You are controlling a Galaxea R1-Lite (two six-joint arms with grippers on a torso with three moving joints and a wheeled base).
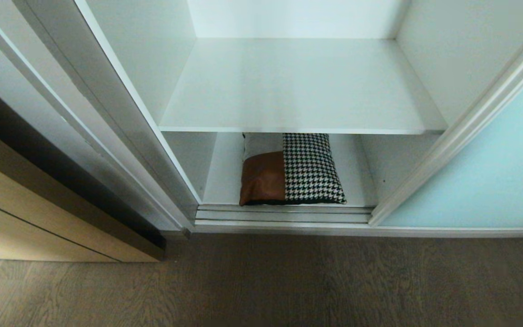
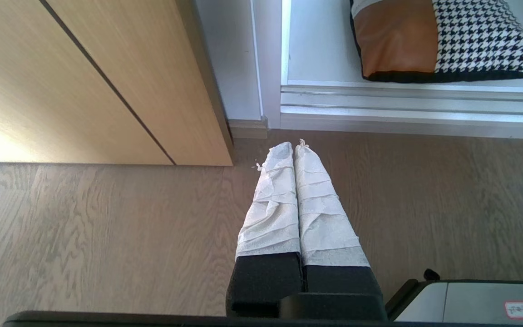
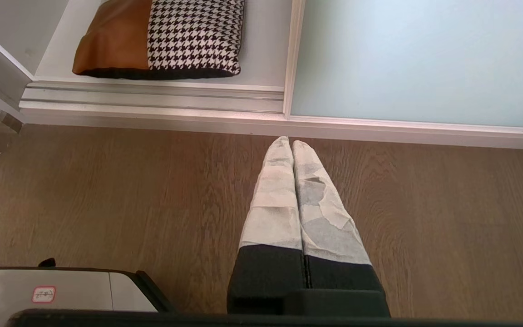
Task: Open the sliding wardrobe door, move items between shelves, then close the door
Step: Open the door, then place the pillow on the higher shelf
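The frosted blue-green sliding wardrobe door (image 1: pixel 493 168) (image 3: pixel 420 59) stands slid to the right, leaving the wardrobe open. Inside, a tan leather and houndstooth cushion bag (image 1: pixel 288 170) (image 2: pixel 438 41) (image 3: pixel 161 38) lies on the bottom shelf (image 1: pixel 223 177), under an empty white shelf (image 1: pixel 298 86). My left gripper (image 2: pixel 292 146) hangs shut over the wood floor, short of the wardrobe's left corner. The right gripper (image 3: pixel 288 141) is shut too, hanging above the floor just before the door's bottom rail. Neither holds anything, and neither arm shows in the head view.
A light wood panel (image 1: pixel 30 213) (image 2: pixel 84 77) stands left of the wardrobe. Silver floor tracks (image 1: pixel 284 215) run along the wardrobe's front edge. Grey-brown wood floor (image 1: pixel 261 281) spreads in front. Part of the robot's base (image 2: pixel 475 299) (image 3: pixel 61 288) shows beside each wrist.
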